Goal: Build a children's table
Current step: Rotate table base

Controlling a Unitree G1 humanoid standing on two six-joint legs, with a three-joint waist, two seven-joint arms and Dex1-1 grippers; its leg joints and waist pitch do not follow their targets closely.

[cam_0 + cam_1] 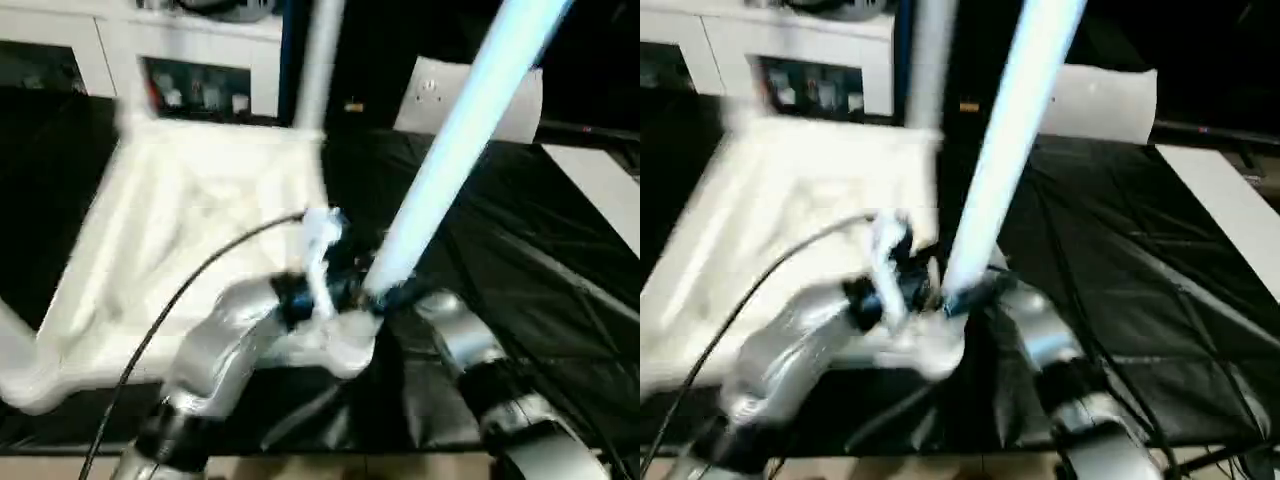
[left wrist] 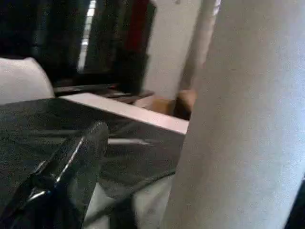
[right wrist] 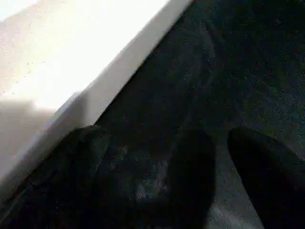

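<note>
The white tabletop (image 1: pixel 180 220) lies upside down, ribs up, on the left of the black-covered table. One white leg (image 1: pixel 318 60) stands upright in its far right corner. A second leg (image 1: pixel 450 150) leans up and to the right from the near right corner socket (image 1: pixel 350 350). Both grippers meet at this leg's base. My left gripper (image 1: pixel 350 290) is open. In the left wrist view the leg (image 2: pixel 248 119) stands close beside one black finger (image 2: pixel 76 162) with a gap between them. My right gripper (image 1: pixel 395 297) is open over the black cloth, its fingers (image 3: pixel 267 176) beside the tabletop's edge (image 3: pixel 71 62).
A white glass-door cabinet (image 1: pixel 190 85) stands behind the table. A white chair (image 1: pixel 430 95) sits at the back, and a white board (image 1: pixel 600 185) at the right edge. Black cloth (image 1: pixel 530 270) covers the right half. A black cable (image 1: pixel 200 275) arcs over the tabletop.
</note>
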